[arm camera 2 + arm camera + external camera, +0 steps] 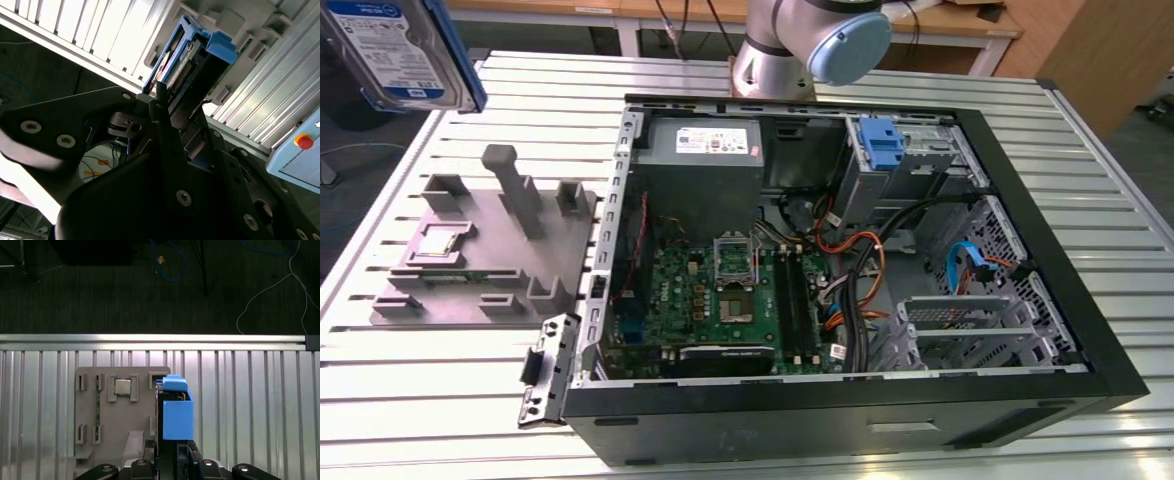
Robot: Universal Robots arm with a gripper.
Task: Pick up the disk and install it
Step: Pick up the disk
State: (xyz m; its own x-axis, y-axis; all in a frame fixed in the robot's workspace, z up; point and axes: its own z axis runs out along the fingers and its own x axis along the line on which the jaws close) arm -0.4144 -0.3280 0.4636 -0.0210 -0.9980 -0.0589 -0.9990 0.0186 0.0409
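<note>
Pickup looks done: the gripper (170,452) is clamped on the disk (176,412), aloft over the table (250,390) (install pending), and seating it likely needs squaring to the bay (886,148).

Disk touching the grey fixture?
Apart. The exterior view shows the disk raised clear of the grey fixture, bare table between them; the gripper grips it in the first wrist view.

The disk (403,50) hangs in free air over the grey fixture (487,258) at the exterior view's left; the fixture's upright posts (520,200) rise below. Inside the open case (854,420), loose cables (861,290) cross the way beside the metal drive cage (967,325).
</note>
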